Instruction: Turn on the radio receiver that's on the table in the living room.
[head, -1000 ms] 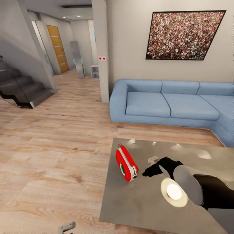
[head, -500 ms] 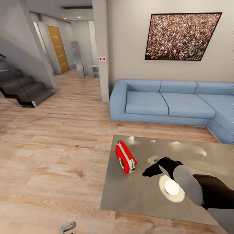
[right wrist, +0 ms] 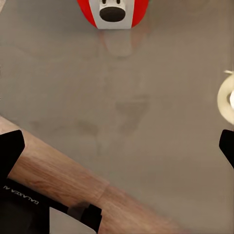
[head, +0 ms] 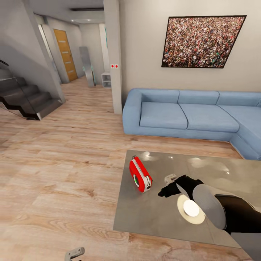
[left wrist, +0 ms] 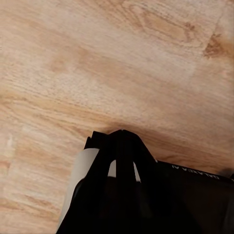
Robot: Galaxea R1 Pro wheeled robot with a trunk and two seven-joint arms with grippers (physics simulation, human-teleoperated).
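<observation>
Head view: right gripper [head: 164, 192] hovers near radio receiver [head: 140, 174] on table [head: 152, 217]

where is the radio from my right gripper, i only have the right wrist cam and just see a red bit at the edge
observer: the radio receiver stands upright near the table's left edge, to the left of the right gripper, with a gap between them
operator: whats the white thing at my other edge
observer: a flat round white disc lying on the table, partly hidden by your right arm in the head view
operator: and the left arm
observer: the left gripper is shut, off the table, over the wood floor
</observation>
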